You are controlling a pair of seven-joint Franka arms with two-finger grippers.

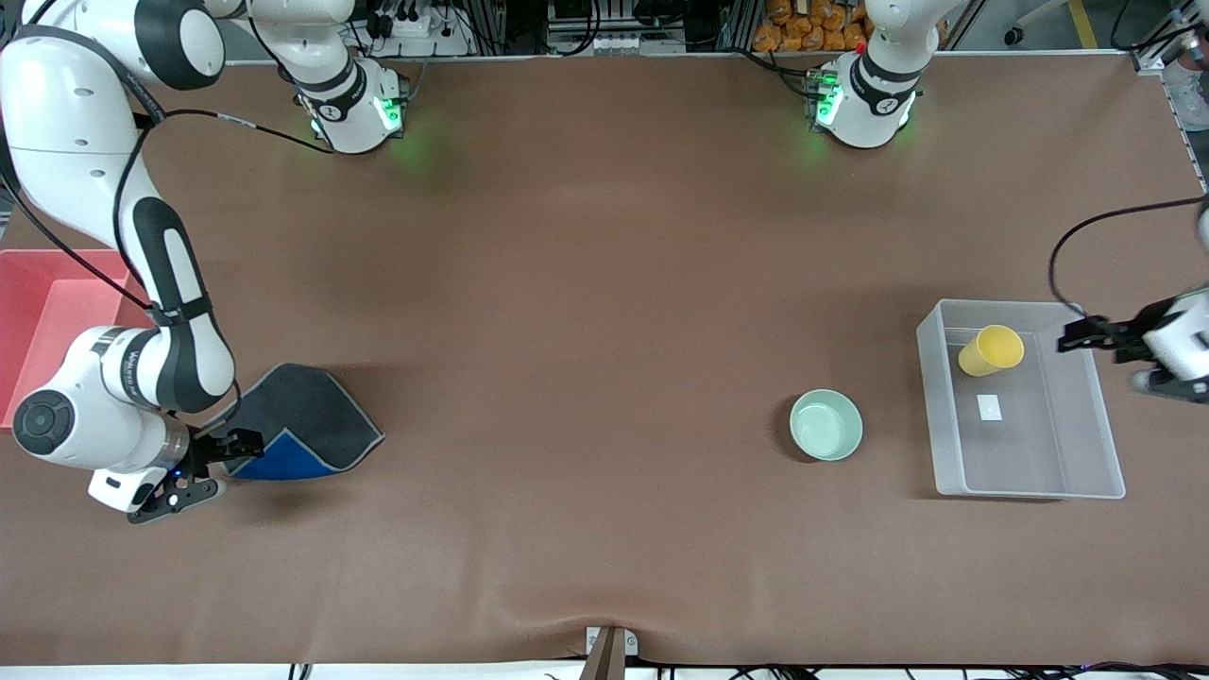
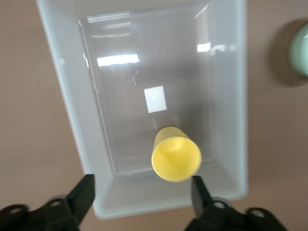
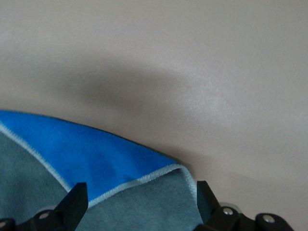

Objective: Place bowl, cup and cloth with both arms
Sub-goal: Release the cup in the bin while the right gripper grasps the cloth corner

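Brown table, clear bin at left arm's end, red bin at right arm's end; cup in, bowl and cloth still out.

Cup stands upright in clear bin, mouth up; left pincer hangs wide and empty over the bin's rim just beside it. Bowl upright on table beside the bin, toward the middle, nearer front cam than cup; left arm is far closer to it. Right pincer wide, empty, low at the blue folded corner of cloth; corner sits between its fingers in wrist view. Contact w/ cloth can't tell. Left arm mostly cut off at frame edge; cloth partly hidden by right arm.
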